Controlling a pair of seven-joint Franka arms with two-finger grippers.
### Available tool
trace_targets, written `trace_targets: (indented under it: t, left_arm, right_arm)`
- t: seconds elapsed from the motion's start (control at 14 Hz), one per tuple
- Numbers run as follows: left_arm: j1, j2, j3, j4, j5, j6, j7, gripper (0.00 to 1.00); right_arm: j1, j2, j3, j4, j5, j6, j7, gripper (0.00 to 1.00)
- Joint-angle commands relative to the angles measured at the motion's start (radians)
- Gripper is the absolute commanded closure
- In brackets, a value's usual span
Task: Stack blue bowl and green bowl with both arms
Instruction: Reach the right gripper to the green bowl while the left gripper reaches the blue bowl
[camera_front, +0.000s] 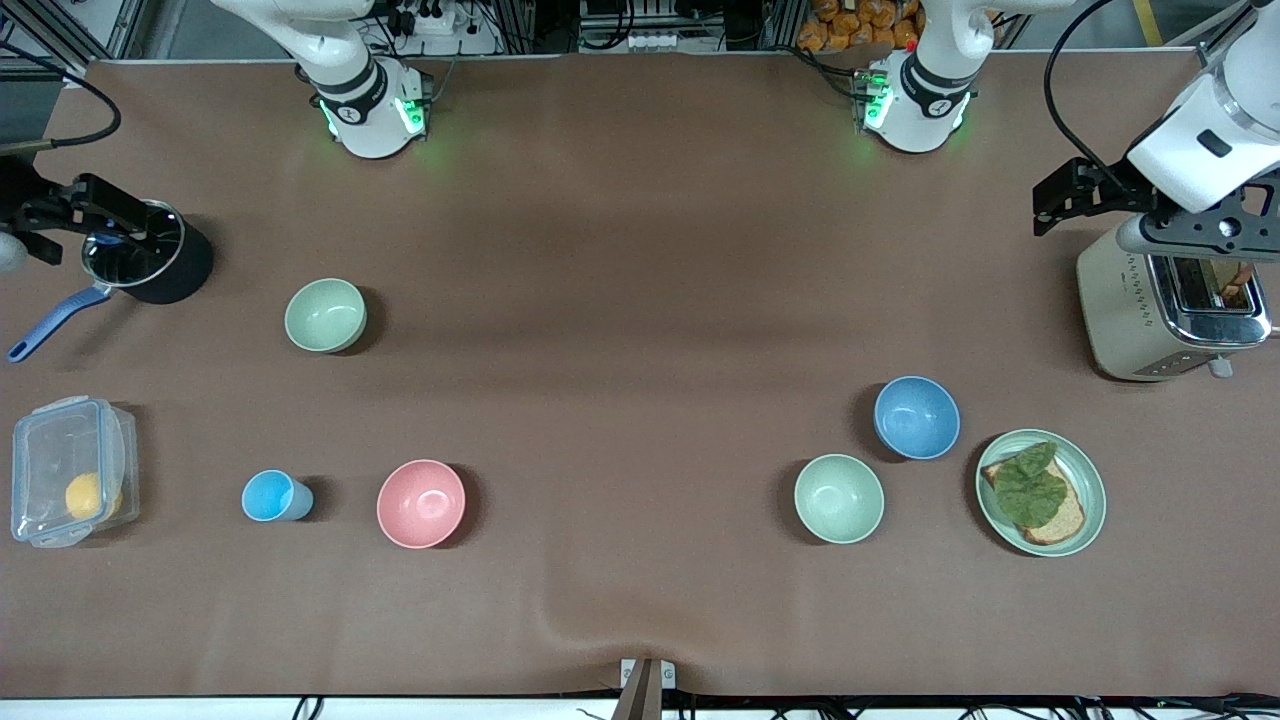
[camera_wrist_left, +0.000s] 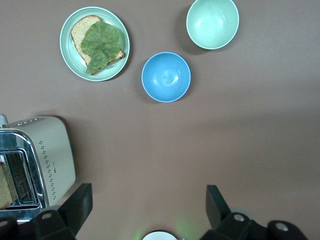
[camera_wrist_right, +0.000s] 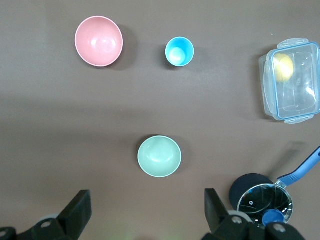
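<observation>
Opening step, by the look of it: neither bowl lifted, both arms to be brought in.

Left gripper (camera_wrist_left: 147, 196): over the toaster (camera_front: 1130, 310) at the right edge of the front view, at the left arm's end, fingers spread wide, holding nothing. Right gripper (camera_wrist_right: 145, 198): over the black pot (camera_front: 175, 265) at the right arm's end, equally wide apart and bare.

Blue bowl (camera_front: 916, 417): lower half of the front view, toward the left arm's end, upright, just beside the paler mint bowl (camera_front: 838, 498) and near the plate (camera_front: 1092, 470) of toast. Green bowl (camera_front: 325, 315): mid-height in the front view, toward the right arm's end, upright, well apart from everything else.

Probably best to send each arm to its nearer bowl. For the blue bowl, pinch the rim on the side away from the mint bowl and plate, so neither gets nudged. Avoid mistaking the mint bowl for the target. Descend straight, one finger inside the wall and one outside, then close gently, since a thin rim likely tilts under an off-centre grip. Lift level, and meet mid-table for nesting.
</observation>
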Motion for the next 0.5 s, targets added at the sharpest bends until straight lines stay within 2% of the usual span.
trace_targets:
  t: [0.0, 0.21, 0.43]
  left_arm:
    - [0.004, 0.004, 0.009, 0.011, -0.018, -0.012, 0.026, 0.00]
    - [0.008, 0.039, 0.022, 0.029, -0.010, -0.009, 0.018, 0.00]
    - [0.004, 0.106, 0.080, 0.080, -0.013, 0.014, 0.013, 0.00]
  right_arm:
    - [-0.008, 0.007, 0.003, 0.015, -0.009, -0.013, -0.011, 0.00]
    - [-0.008, 0.007, 0.005, 0.015, -0.007, -0.013, -0.009, 0.00]
    - [-0.009, 0.003, 0.003, -0.024, -0.003, -0.009, -0.009, 0.00]
